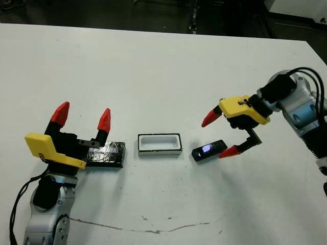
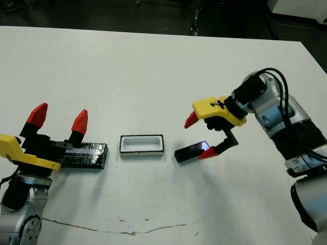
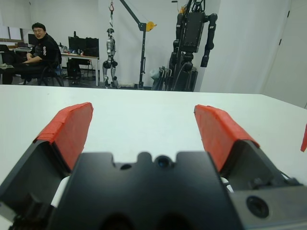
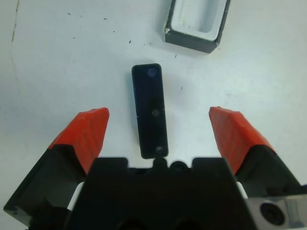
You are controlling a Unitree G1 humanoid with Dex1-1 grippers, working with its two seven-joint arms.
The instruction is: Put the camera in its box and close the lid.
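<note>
The camera (image 1: 208,151), a slim black bar with a bluish glint, lies flat on the table just right of the box (image 1: 160,144), a small tray with a white inside. My right gripper (image 1: 220,135) hovers open over the camera's right end, one fingertip on each side; the right wrist view shows the camera (image 4: 150,109) lying between the fingers (image 4: 84,134) and the box (image 4: 198,22) beyond it. The shiny black lid (image 1: 106,153) lies left of the box. My left gripper (image 1: 82,117) stands open above the lid's left end, fingers pointing up and away.
A thin brown crack line (image 1: 143,228) runs across the table near its front edge. Beyond the far table edge, the left wrist view shows a seated person (image 3: 39,48) and standing robots (image 3: 192,43) on racks.
</note>
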